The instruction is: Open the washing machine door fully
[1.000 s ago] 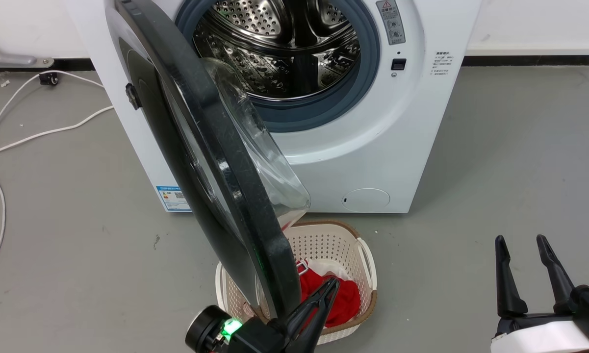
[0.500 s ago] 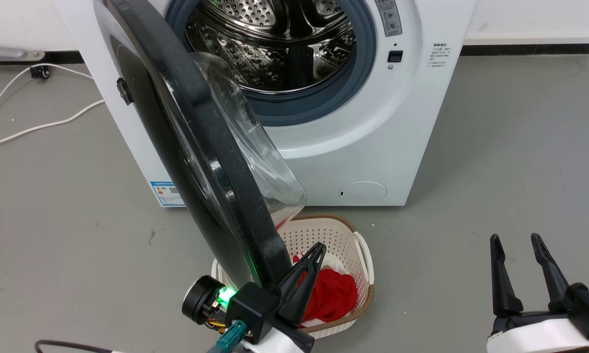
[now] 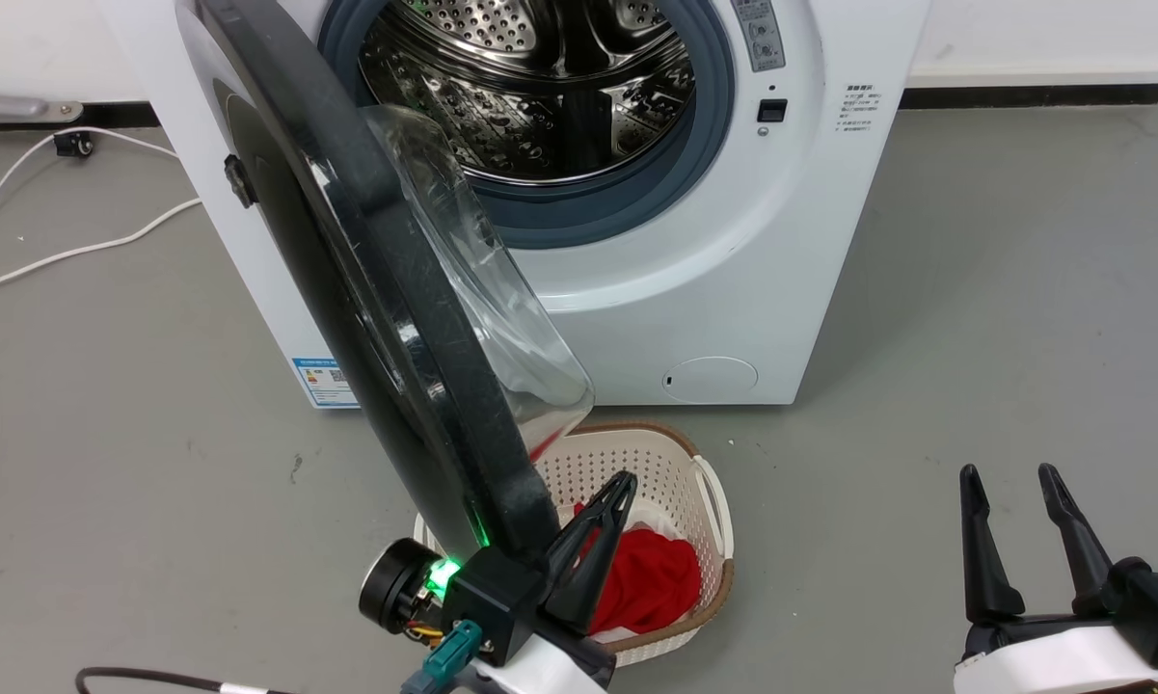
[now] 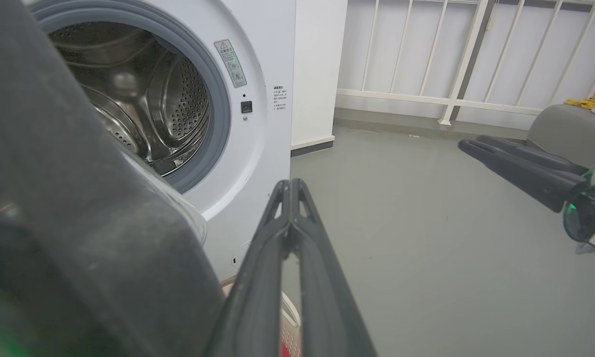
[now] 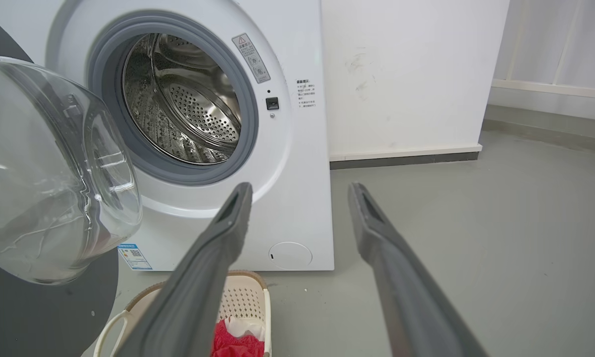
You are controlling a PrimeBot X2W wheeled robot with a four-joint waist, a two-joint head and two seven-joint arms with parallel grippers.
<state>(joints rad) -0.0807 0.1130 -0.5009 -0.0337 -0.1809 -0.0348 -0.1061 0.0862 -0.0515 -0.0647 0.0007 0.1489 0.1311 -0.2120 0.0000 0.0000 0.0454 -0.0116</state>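
The washing machine (image 3: pixel 733 280) is a white box with its steel drum (image 3: pixel 540 87) exposed. The washing machine door (image 3: pixel 366 289), a black disc with a clear glass bowl (image 3: pixel 482 289), stands swung out roughly edge-on to the head view, hinged at its left. My left gripper (image 3: pixel 625 480) is shut with nothing between its fingers and lies just right of the door's lower rim, on the inner side; I cannot tell if it touches. In the left wrist view the door (image 4: pixel 79 223) looms beside the left gripper (image 4: pixel 290 184). My right gripper (image 3: pixel 1010 474) hangs open at lower right, away from the machine.
A cream basket (image 3: pixel 704 492) with red cloth (image 3: pixel 656 578) sits on the grey floor below the door, in front of the machine. White cables (image 3: pixel 77 251) trail on the floor at left. A white railing (image 4: pixel 456 59) and a grey seat (image 4: pixel 569 134) stand off to the right.
The head camera has shifted a little. The door's lower rim has swung slightly further left and outward, and my left gripper has risen in view alongside it. The right gripper stays open.
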